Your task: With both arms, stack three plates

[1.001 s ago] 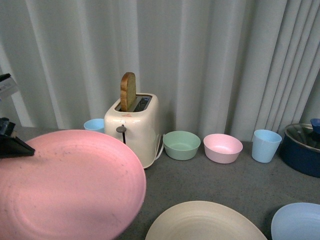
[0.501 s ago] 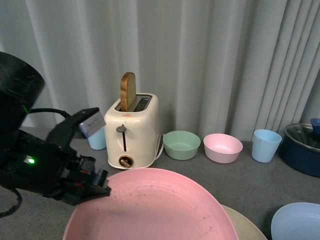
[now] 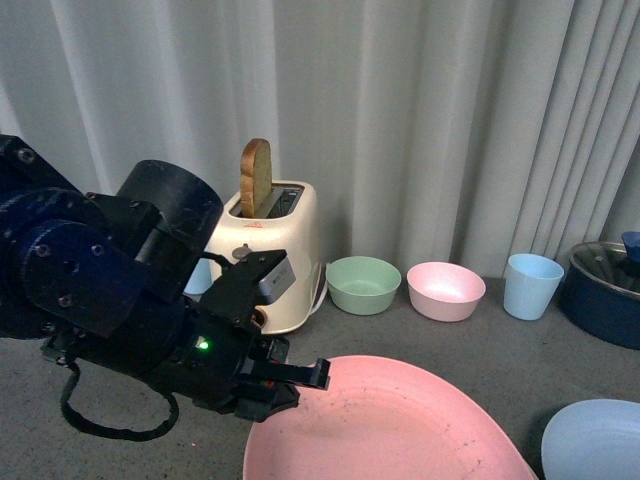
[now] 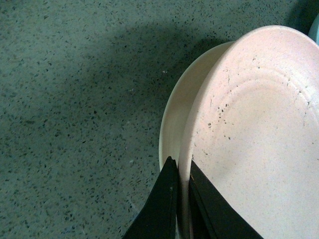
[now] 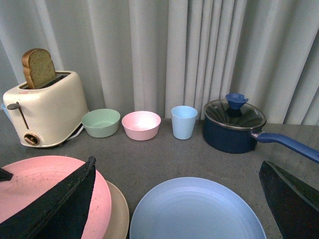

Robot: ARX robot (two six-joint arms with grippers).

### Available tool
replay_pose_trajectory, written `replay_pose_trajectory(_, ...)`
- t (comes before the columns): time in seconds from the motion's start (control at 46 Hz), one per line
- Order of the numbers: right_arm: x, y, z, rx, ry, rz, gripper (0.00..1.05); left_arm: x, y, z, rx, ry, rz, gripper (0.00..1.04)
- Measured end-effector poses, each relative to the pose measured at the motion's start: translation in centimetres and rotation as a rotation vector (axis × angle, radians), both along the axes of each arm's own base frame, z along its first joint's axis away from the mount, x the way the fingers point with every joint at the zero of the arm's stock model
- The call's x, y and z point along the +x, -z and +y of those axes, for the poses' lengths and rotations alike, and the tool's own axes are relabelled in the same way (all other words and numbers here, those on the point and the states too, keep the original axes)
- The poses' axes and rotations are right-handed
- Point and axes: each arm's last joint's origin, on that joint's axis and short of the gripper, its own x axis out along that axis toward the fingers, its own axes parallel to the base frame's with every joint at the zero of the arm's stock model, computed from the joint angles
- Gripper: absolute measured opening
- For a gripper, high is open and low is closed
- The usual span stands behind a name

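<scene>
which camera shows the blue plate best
Right wrist view: nearly the whole blue plate shows. Front view catches only part of it at the picture's edge. Left wrist view shows at most a bluish sliver.

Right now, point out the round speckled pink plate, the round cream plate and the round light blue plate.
Pink plate (image 4: 249,139): left wrist view, inner face.
Cream plate (image 4: 175,119): left wrist view, exposed rim.
Light blue plate (image 5: 197,211): right wrist view, centre.
</scene>
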Motion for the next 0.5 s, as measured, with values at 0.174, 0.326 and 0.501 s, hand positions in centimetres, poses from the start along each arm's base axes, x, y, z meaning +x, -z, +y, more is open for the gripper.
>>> replay_pose_trajectory(0.174,0.0,0.0,0.0,0.000,0.000,0.000,0.97,0.6,0.7,-1.3,0.008,0.009,0.002,0.04)
replay_pose_trajectory(0.326,0.0,0.0,0.0,0.000,0.000,0.000,0.97,0.8,1.2,-1.4,0.020,-0.001,-0.001,0.04)
replay_pose_trajectory(0.501,0.0,0.0,0.0,0.000,0.000,0.000,0.97,1.1,1.8,-1.4,0.022,-0.017,0.004,0.04)
